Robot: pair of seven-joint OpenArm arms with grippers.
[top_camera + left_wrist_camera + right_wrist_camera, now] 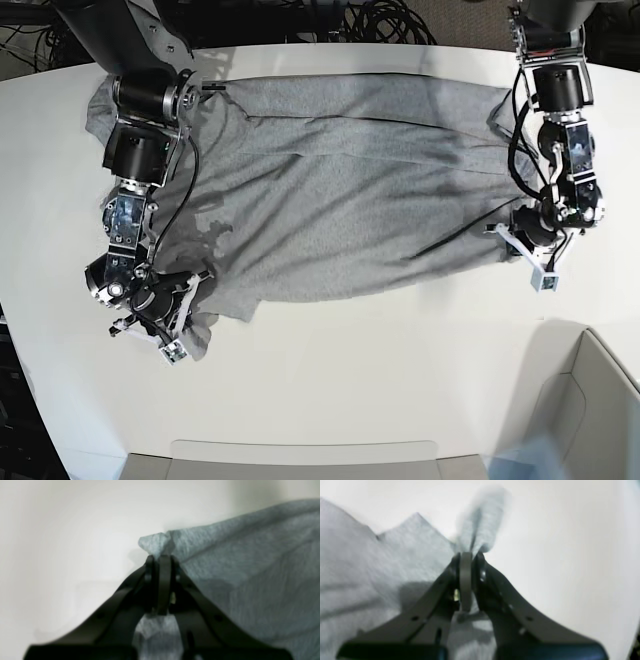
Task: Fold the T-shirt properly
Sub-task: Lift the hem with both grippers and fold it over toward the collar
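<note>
t-shirt (pixel 350 190) spread on white table (pixel 330 380); black cables (pixel 380 20) behind.

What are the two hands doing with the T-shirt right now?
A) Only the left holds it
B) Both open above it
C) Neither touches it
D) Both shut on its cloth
D: the left hand and the right hand each pinch a bunched bit of the grey T-shirt in their wrist views.

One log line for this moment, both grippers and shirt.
left gripper: shut on T-shirt edge | right gripper: shut on T-shirt corner | shirt: spread on table, not folded
</note>
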